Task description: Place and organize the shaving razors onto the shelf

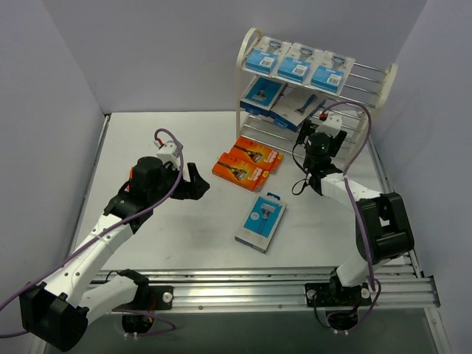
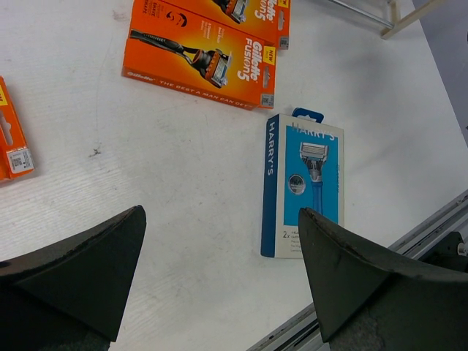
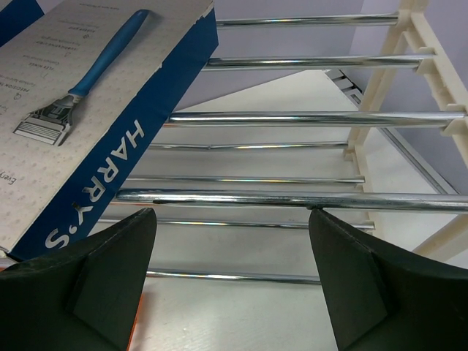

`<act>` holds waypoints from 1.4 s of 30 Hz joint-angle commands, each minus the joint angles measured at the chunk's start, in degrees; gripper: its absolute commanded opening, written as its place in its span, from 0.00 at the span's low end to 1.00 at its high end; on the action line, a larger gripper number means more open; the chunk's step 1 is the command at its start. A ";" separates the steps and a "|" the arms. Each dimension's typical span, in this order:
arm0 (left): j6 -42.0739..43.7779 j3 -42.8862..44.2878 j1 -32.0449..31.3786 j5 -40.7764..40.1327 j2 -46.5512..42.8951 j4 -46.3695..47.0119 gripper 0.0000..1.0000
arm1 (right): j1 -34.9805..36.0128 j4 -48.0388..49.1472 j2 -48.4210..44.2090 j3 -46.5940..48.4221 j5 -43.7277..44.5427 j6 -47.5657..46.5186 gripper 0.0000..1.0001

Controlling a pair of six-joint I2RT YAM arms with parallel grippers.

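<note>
Black wedge fingers of the left tool (image 1: 195, 181) stand spread wide with nothing between them, hanging over the pale counter (image 1: 206, 133) to the left of the loose stock. From where it hangs, its own camera looks down at a slant on what is left to collect, so I'd guess it is lining up a pick, not resting.

Next along lie the orange boxes (image 1: 247, 164), two flat on the counter, side by side and touching, face up. The left wrist view catches the edge of a third orange box (image 2: 11, 139) off to one side. Just nearer the arms, apart from them, lies a single blue pack (image 1: 261, 221), flat and face up. That makes for a low, thin target, so the fingers will probably need to come down astride its narrow sides.

Further right stands the shelf (image 1: 386, 82). Three blue packs (image 1: 295, 68) lean in a neat row on its top tier, and two more (image 1: 280, 99) sit less tidily on the middle one.

At the far right, the right tool (image 3: 232, 216) is at the shelf's front, down by the lower tiers. It is released and empty, with only rods between its fingers. A blue-edged pack (image 3: 88, 110) leans on the rods just up and left of it.
</note>
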 commanded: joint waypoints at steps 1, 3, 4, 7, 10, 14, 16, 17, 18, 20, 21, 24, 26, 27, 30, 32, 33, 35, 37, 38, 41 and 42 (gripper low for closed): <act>0.87 2.96 -0.28 -0.68 0.04 -0.20 0.94 | 0.08 5.68 0.28 2.72 0.65 -2.14 0.81; 0.88 2.96 -0.37 -0.77 0.04 -0.20 0.94 | 0.08 5.95 0.28 2.89 -0.05 -3.02 0.81; 0.88 2.96 -0.37 -0.77 0.04 -0.28 0.94 | 0.17 6.12 0.28 2.90 -0.84 -3.37 0.81; 0.88 3.05 -0.37 -0.77 0.21 -0.02 0.94 | 0.17 7.00 -0.16 2.37 -1.20 -4.08 0.81; 0.79 3.05 -0.37 -0.60 0.39 0.15 0.94 | 0.35 7.18 -0.69 2.19 -1.46 -4.43 0.81; 0.70 3.13 -0.46 -0.42 0.74 0.33 0.94 | 1.14 7.70 -1.66 1.49 -0.94 -4.69 0.81; 0.61 3.13 -0.46 -0.42 0.65 0.33 0.94 | 1.14 7.62 -1.40 1.58 -0.93 -4.69 0.81; 0.70 3.13 -0.37 -0.59 0.65 0.24 0.94 | 1.22 7.62 -0.96 1.66 -0.76 -5.04 0.81; 0.70 3.05 -0.46 -0.51 0.65 0.33 0.94 | 1.23 7.70 -0.69 1.93 -0.50 -5.22 0.81; 0.70 3.05 -0.46 -0.60 0.65 0.33 0.94 | 1.23 7.79 -0.17 2.10 -0.58 -5.57 0.81; 0.70 3.05 -0.46 -0.60 0.74 0.33 0.94 | 1.23 7.97 -0.08 2.28 -0.84 -5.75 0.81; 0.61 3.05 -0.46 -0.51 0.92 0.51 0.94 | 1.14 8.14 0.45 2.89 -0.67 -6.62 0.81; 0.61 3.05 -0.46 -0.33 1.00 0.68 0.94 | 0.96 8.49 0.71 3.33 -0.67 -7.15 0.82; 0.52 3.05 -0.46 -0.42 1.09 0.60 0.94 | 0.96 8.67 0.80 3.42 -0.67 -7.41 0.82; 0.52 3.05 -0.37 -0.60 1.18 0.77 0.94 | 0.26 7.88 1.33 4.74 -1.90 -7.33 0.83; 0.44 3.05 -0.37 -0.42 1.35 0.86 0.94 | 0.00 7.88 1.94 5.61 -2.77 -8.98 0.83; 0.44 3.05 -0.37 -0.42 1.44 0.86 0.94 | -0.09 7.71 2.12 5.88 -2.87 -9.26 0.82; 0.35 2.96 -0.37 -0.33 1.53 1.12 0.94 | -0.27 7.70 2.56 6.41 -2.95 -9.96 0.82; 0.26 2.96 -0.37 -0.24 1.79 1.21 0.94 | -0.36 7.79 2.74 6.59 -2.95 -10.23 0.83; 0.26 2.96 -0.28 -0.24 1.79 1.21 0.94 | -0.70 7.88 3.00 6.67 -3.48 -10.23 0.83; 0.26 2.96 -0.28 -0.25 2.06 1.30 0.94 | -1.23 7.79 3.53 6.94 -3.92 -10.32 0.83; 0.35 3.05 -0.28 -0.24 2.23 1.21 0.94 | -1.58 7.71 3.79 7.20 -4.18 -10.32 0.83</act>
